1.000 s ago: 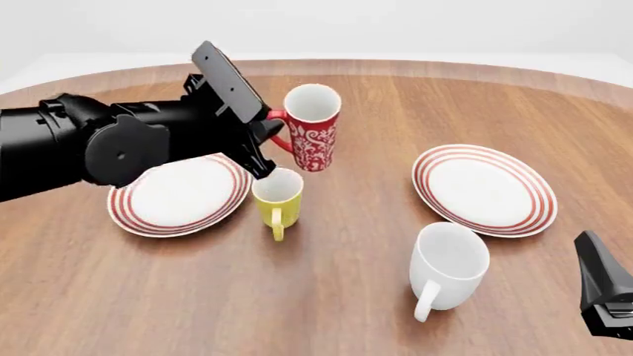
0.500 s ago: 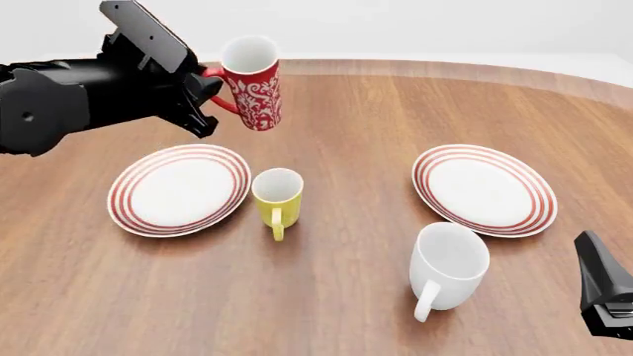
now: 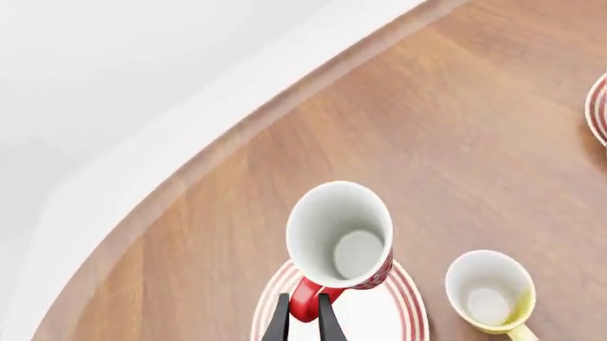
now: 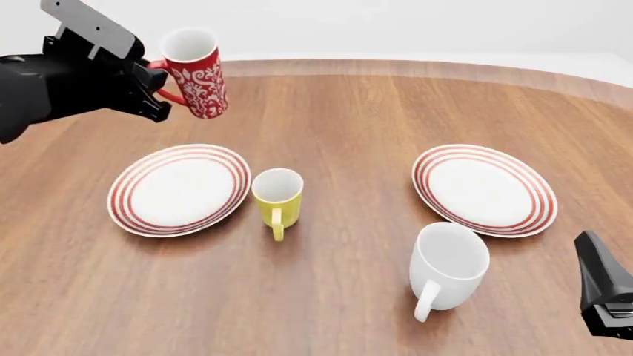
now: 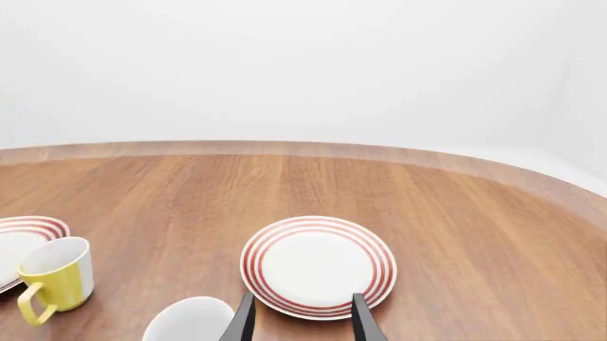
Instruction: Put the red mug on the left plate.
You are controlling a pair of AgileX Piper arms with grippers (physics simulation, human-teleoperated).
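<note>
Since a second ago the left arm has swung the red mug [image 4: 196, 72] up and off to the left: it was beside the yellow mug then, and now it hangs high in the air toward the far left of the table, clear of the wood, close to upright with a slight lean. The left gripper [image 4: 156, 78] has its fingers pinching the mug's red handle; from the left wrist view the two dark fingertips [image 3: 281, 321] close on either side of the handle loop, and the left plate [image 3: 406, 312] shows underneath the mug.

The table [image 4: 346, 111] is warm brown wood with long straight grain and a paler rim. Behind it the room is plain white, no detail on the walls.

Counting what stands here: two plates, both white with red rings, the left plate [image 4: 179, 189] and the right plate [image 4: 484, 188] well apart. Three mugs: the red one aloft, a yellow mug [image 4: 277, 196] standing just beside the left plate's right edge, and a bigger white mug [image 4: 448, 265] nearer me, close to the right plate.

The right gripper [image 5: 301, 321] waits low at the near right edge, fingers spread, holding nothing.
</note>
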